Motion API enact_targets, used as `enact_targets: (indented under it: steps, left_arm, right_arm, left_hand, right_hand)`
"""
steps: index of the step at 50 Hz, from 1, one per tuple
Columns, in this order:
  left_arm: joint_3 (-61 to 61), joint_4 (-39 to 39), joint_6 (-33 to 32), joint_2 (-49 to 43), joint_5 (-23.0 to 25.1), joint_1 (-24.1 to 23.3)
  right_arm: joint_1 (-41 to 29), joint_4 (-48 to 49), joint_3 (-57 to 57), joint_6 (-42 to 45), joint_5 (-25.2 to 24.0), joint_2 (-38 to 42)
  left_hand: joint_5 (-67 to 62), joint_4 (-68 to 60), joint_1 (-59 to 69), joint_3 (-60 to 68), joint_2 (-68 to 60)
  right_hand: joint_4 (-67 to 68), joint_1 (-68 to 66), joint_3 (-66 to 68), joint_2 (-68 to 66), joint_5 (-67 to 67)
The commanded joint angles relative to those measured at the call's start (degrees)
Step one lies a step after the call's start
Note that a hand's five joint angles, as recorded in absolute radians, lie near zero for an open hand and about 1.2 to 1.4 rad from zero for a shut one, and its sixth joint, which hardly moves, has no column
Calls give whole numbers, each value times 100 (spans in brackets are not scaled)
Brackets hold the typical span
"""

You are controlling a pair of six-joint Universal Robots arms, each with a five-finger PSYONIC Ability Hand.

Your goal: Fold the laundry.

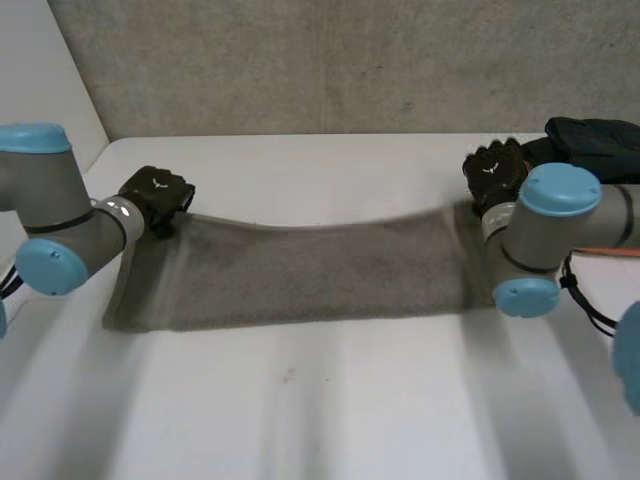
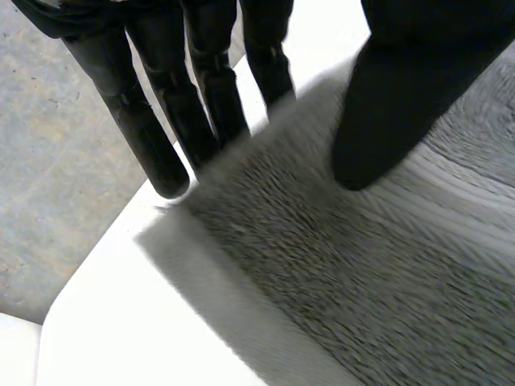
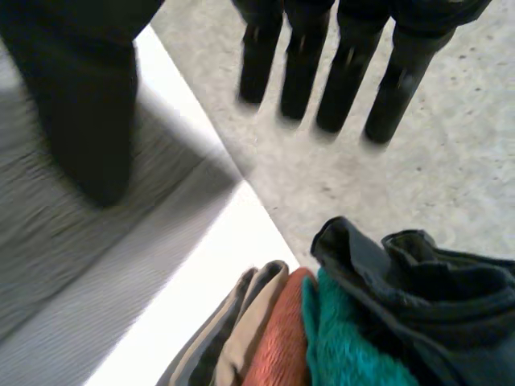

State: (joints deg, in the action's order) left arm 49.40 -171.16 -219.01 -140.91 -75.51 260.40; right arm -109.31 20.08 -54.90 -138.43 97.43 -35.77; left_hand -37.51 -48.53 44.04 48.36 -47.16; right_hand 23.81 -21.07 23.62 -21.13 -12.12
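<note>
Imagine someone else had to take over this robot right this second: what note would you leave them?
Left hand: at the grey towel's far left corner; grip unclear.
Right hand: open at the far right corner, fingers straight and clear of the towel, thumb over the cloth.
Towel: stretched as a long strip across the white table.
Pile of clothes (beige, orange, teal, dark): on the table's far right corner, beside the right hand.
Done: towel laid out; no finished fold visible.
To do: fold the towel.
</note>
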Motion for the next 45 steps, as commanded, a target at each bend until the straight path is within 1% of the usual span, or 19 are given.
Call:
enact_targets:
  steps: [1,4,5,7,8,13,15,18,22,29,31,32,33,37,38,41,42,43,45]
  left_arm:
    - [297,-163,323,229,-298,-15]
    - [936,-364,734,807,-175,-15]
    - [1096,-461,824,967,-122,-6]
    - [1448,-681,956,1292,-8,-6]
    - [1832,-891,1061,1616,97,2]
    - [2907,-1603,1255,2444,379,46]
    - [3354,-1971,1316,2699,519,90]
    - [3690,-2298,1387,2840,616,125]
    - [4094,-2554,1562,2867,696,125]
    - [4165,-2492,1791,2744,678,108]
    - [4174,-2457,1870,2744,678,99]
    - [4174,-2448,1896,2753,678,99]
    - [4183,-2431,1905,2770,678,90]
    - [4226,-2378,1940,2893,678,117]
    - [4235,-2378,1949,2928,687,125]
    - [4323,-2369,1958,3138,696,160]
    - [4358,-2369,1967,3192,704,169]
    - [4402,-2369,1976,3288,704,196]
    - [4438,-2369,1993,3394,722,213]
  right_arm:
    - [-90,-126,192,-174,629,-51]
    - [-81,-364,-238,-465,348,-508]
    - [-64,-565,-588,-675,43,-901]
    - [-29,-794,-976,-860,-284,-1273]
    - [32,-1117,-1457,-1027,-686,-1718]
    - [296,-1796,-2304,-1204,-1138,-2434]
    - [393,-2042,-2515,-1213,-1182,-2548]
    - [586,-2368,-2876,-1230,-1243,-2593]
    - [779,-1983,-3166,-1248,-1358,-2409]
    - [929,-902,-3246,-1239,-1463,-1864]
    - [991,-629,-3193,-1257,-1455,-1688]
    - [1017,-559,-3167,-1231,-1437,-1644]
    - [1061,-471,-3132,-1248,-1411,-1618]
    - [1219,-645,-3140,-1143,-1104,-1722]
    - [1298,-768,-3271,-1117,-859,-1923]
    - [1561,-726,-3509,-1003,-655,-2398]
    - [1823,-638,-3675,-654,-707,-2660]
    - [1878,-629,-3703,-546,-725,-2681]
    - [2203,-637,-3756,173,-751,-2777]
  left_hand:
    - [3751,3853,-3404,-3836,3716]
    - [3751,3853,-3404,-3836,3716]
    - [3751,3853,-3404,-3836,3716]
    - [3751,3853,-3404,-3836,3716]
    - [3751,3853,-3404,-3836,3716]
    - [3751,3853,-3404,-3836,3716]
    - [3751,3853,-3404,-3836,3716]
    - [3751,3853,-3404,-3836,3716]
    - [3751,3853,-3404,-3836,3716]
    - [3751,3853,-3404,-3836,3716]
    - [3751,3853,-3404,-3836,3716]
    - [3751,3853,-3404,-3836,3716]
    - [3751,3853,-3404,-3836,3716]
    - [3751,3853,-3404,-3836,3716]
    - [3751,3853,-3404,-3836,3716]
    - [3751,3853,-3404,-3836,3716]
    - [3751,3853,-3404,-3836,3716]
    - [3751,3853,-3404,-3836,3716]
    - [3751,3853,-3404,-3836,3716]
  right_hand:
    - [-1381,1107,-1362,1113,1212]
    - [-1381,1107,-1362,1113,1212]
    - [-1381,1107,-1362,1113,1212]
    - [-1381,1107,-1362,1113,1212]
    - [-1381,1107,-1362,1113,1212]
    - [-1381,1107,-1362,1113,1212]
    - [-1333,1058,-1313,1064,1163]
    - [-744,469,-724,475,574]
    - [98,-372,117,-366,-267]
    - [854,-1129,874,-1123,-1024]
    - [3064,-3339,3084,-3333,-3233]
    - [5158,-5433,5178,-5427,-5328]
    - [5614,-5889,5634,-5883,-5784]
    - [5619,-5893,5638,-5887,-5788]
    - [5619,-5893,5638,-5887,-5788]
    - [5619,-5893,5638,-5887,-5788]
    - [5619,-5893,5638,-5887,-5788]
    - [5619,-5893,5638,-5887,-5788]
    - [5619,-5893,5638,-5887,-5788]
